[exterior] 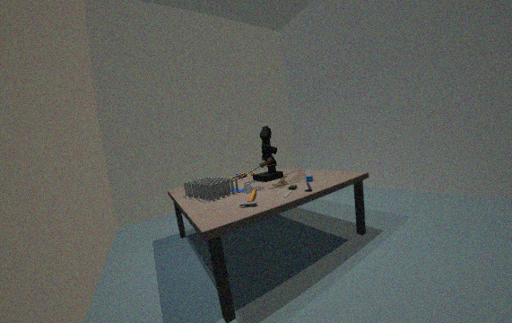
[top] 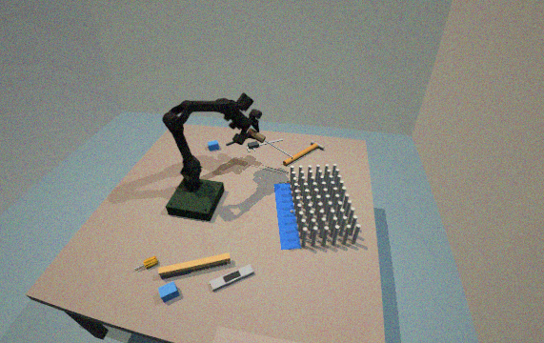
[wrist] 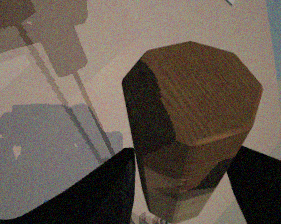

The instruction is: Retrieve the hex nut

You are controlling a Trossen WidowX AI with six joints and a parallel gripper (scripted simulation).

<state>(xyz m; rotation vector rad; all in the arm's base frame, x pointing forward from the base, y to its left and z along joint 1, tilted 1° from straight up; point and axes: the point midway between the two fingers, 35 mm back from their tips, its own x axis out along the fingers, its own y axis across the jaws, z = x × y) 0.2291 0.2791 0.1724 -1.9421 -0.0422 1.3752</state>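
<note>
My hand (top: 251, 135) (exterior: 269, 161) (wrist: 179, 155) is clamped on the tool's wooden handle (top: 257, 136) (exterior: 264, 164) (wrist: 206, 95); swinging its long rod (top: 278, 149) (exterior: 254, 170) low could clip the hammer (top: 302, 154) (exterior: 252, 196) or tip a spacer (top: 292, 173), and a sweep back could disturb the nut (top: 292, 211), a tiny pale ring, seemingly on the blue strip (top: 287, 233) near the front spacers, though grain blurs it
</note>
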